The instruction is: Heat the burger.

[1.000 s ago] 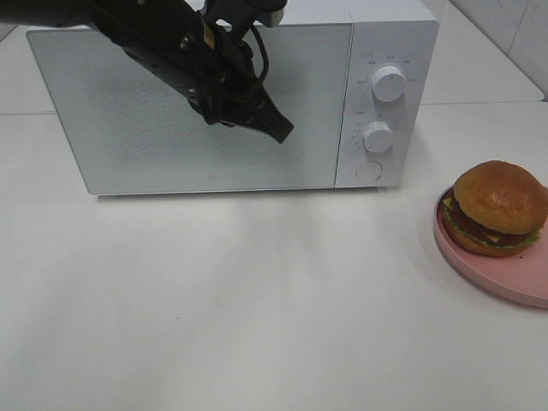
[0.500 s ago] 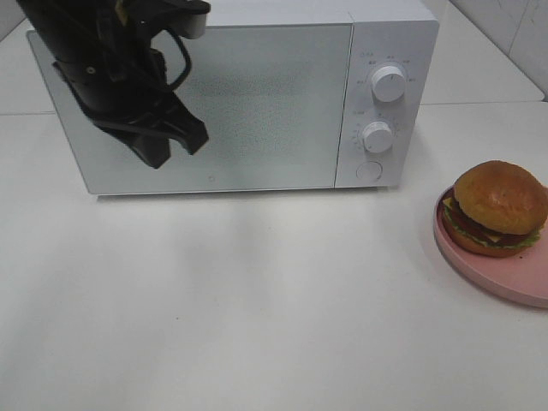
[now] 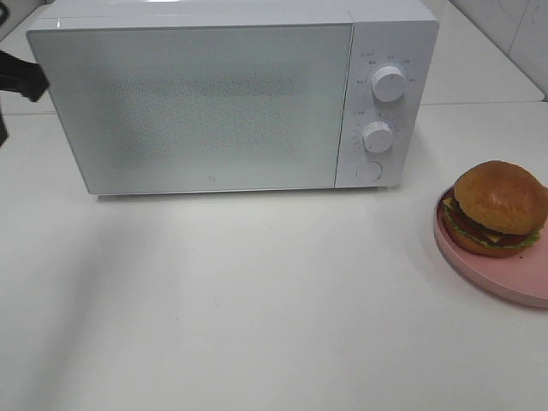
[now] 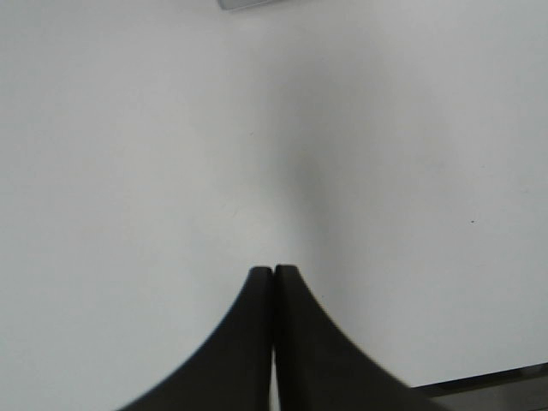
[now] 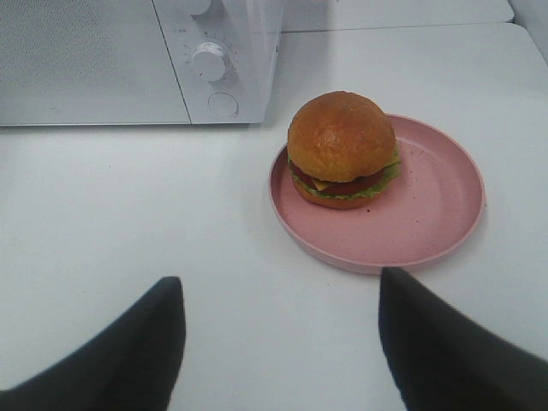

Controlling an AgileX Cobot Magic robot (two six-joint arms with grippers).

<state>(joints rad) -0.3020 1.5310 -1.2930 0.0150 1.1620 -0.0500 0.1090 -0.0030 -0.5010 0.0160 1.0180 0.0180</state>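
Note:
The burger (image 3: pixel 498 208) (image 5: pixel 341 147), with a golden-brown bun, lettuce, cheese and tomato, sits on the left part of a round pink plate (image 3: pixel 514 282) (image 5: pixel 419 214) at the table's right edge. A white microwave (image 3: pixel 205 103) (image 5: pixel 103 60) stands at the back with its door closed. My right gripper (image 5: pixel 281 276) is open and empty, hovering in front of the plate with the burger beyond its fingers (image 5: pixel 158 334). It is outside the high view. My left gripper (image 4: pixel 274 271) is shut with nothing in it, above bare white table. Only a dark piece of the left arm (image 3: pixel 19 77) shows at the high view's left edge.
The microwave has two knobs (image 3: pixel 388 84) and a round button (image 3: pixel 369 170) on its right panel. White tabletop (image 3: pixel 257 300) stretches in front of it. A tiled wall (image 3: pixel 514 26) is at the far right.
The left arm swung from in front of the microwave door to the left and is now almost out of the high view. The burger and plate have not moved.

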